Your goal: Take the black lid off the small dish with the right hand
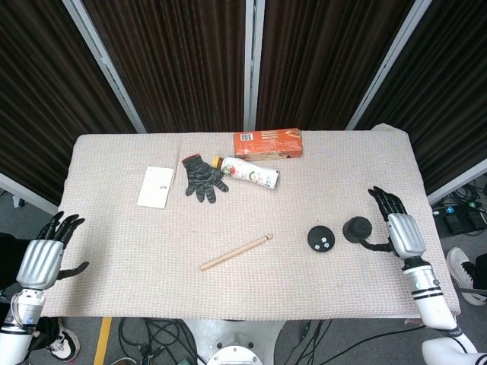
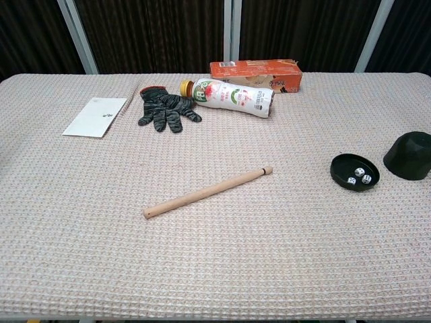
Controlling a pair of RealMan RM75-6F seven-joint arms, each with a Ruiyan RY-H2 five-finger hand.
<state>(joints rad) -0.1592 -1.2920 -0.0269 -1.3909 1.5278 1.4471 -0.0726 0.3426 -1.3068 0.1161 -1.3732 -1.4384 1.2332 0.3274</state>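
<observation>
My right hand (image 1: 401, 232) sits at the right edge of the table (image 1: 114, 258), fingers spread and holding nothing; its thumb reaches toward the black lid (image 1: 357, 229), and I cannot tell whether it touches it. The lid, a matte, faceted dome, stands on the cloth just to the right of the small dish (image 1: 321, 239), apart from it. The dish is a shallow round black saucer, uncovered, with small white dice (image 2: 358, 175) lying in it. In the chest view the lid (image 2: 409, 155) shows at the right border and my hand does not appear.

My left hand (image 1: 44, 257) hangs off the table's left edge, fingers apart, empty.

The tabletop is covered in a beige waffle-weave cloth. At the far side lies an orange cardboard box (image 2: 255, 71) with white print too small to read. In front of it a plastic bottle (image 2: 230, 95) lies on its side, yellow cap, white label with red and green lettering I cannot make out. Beside it is a dark knitted glove (image 2: 163, 108), then a white card (image 2: 95, 116) with small illegible marks. A smooth wooden stick (image 2: 207, 192) lies diagonally mid-table.
</observation>
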